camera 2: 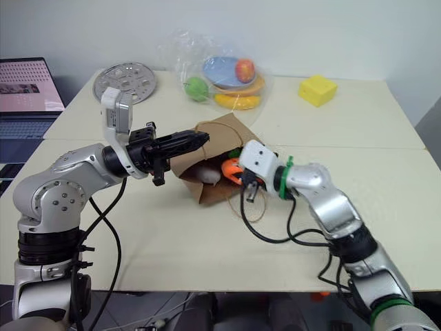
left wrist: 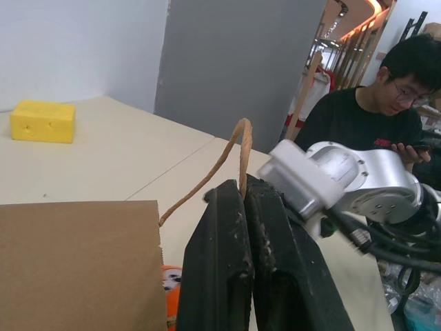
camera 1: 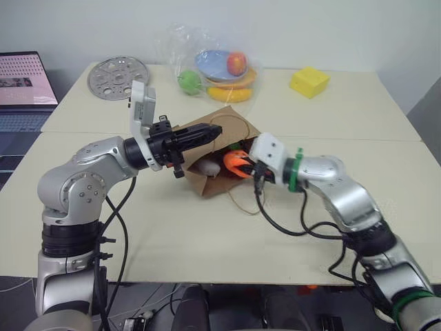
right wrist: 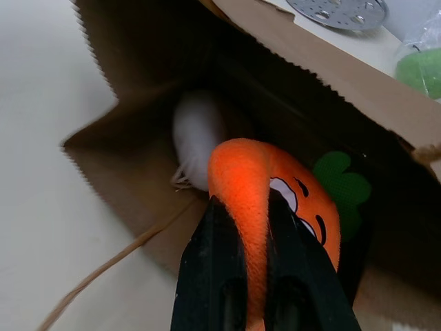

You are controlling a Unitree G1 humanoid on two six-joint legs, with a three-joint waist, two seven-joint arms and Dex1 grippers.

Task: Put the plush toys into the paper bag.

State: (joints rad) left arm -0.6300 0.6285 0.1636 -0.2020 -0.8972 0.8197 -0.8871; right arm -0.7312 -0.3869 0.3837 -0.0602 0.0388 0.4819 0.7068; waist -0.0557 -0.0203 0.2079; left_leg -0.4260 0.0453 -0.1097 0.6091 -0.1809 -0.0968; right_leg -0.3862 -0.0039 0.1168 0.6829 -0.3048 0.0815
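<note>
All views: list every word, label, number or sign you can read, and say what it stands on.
No text can be read in these pictures.
Laptop screen: pink with rows of small marks, too small to read.
Person's black shirt: small red mark on the chest, too blurred to read.

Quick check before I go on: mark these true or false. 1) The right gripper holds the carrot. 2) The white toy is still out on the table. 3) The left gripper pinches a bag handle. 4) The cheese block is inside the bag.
1) True: the right gripper is shut on the carrot.
2) False: the white toy lies inside the paper bag.
3) True: the left gripper pinches the twine handle.
4) False: the cheese block sits on the table, apart from the bag.
</note>
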